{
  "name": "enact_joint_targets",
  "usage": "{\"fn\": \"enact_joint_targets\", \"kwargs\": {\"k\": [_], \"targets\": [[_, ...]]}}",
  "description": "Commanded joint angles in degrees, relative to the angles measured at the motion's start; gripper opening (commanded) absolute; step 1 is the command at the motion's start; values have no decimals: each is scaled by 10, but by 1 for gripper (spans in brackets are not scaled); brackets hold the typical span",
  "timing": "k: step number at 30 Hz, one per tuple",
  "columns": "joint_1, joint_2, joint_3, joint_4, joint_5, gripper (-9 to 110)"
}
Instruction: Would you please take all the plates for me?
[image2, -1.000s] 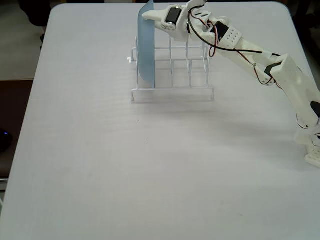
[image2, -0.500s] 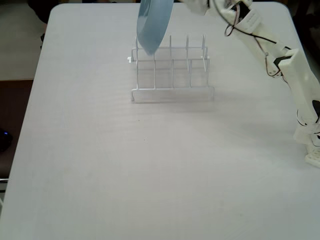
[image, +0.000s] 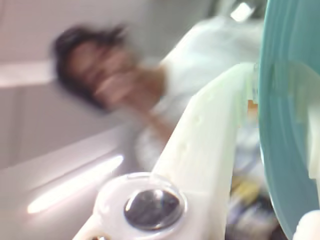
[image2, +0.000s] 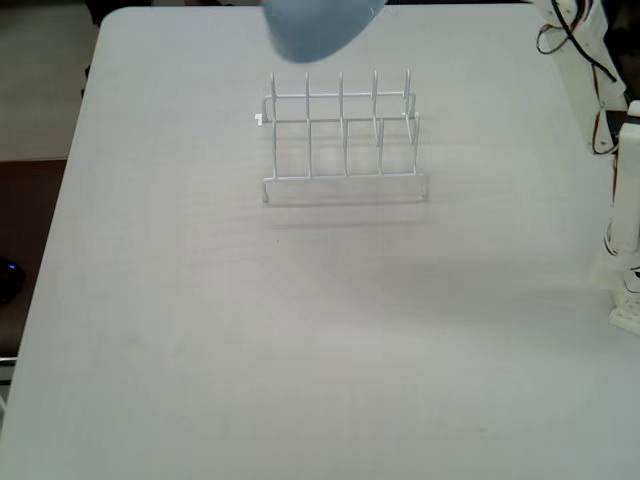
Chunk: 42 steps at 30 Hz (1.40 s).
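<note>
A light blue plate (image2: 315, 25) hangs blurred at the top edge of the fixed view, high above the table. In the wrist view it fills the right side (image: 285, 150), edge-on. My gripper (image: 272, 95) is shut on its rim, with one white finger (image: 210, 145) on the left of the plate and the other showing behind it at the right edge. The gripper itself is out of the fixed view. The white, yellow and orange plates are out of view.
A white wire rack (image2: 343, 135) stands empty at the back middle of the pale table (image2: 300, 350). The arm's white base and links (image2: 620, 200) stand at the right edge. A blurred person (image: 100, 70) shows in the wrist view.
</note>
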Motion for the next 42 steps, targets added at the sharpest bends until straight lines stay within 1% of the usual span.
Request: {"fn": "enact_joint_targets", "kwargs": {"k": [1,4,9,12,16,21,42], "targets": [[-78,68,-7,-38,20,-1],[-149,68,35,-103,40,-1],[-241,68,168,-258,89,-1],[-277,63,247,-374,99,-1],[-305,30,257,-438,101,-1],[-315,11,257,-469,101,-1],[-308,12,272,-471,139,-1]]}}
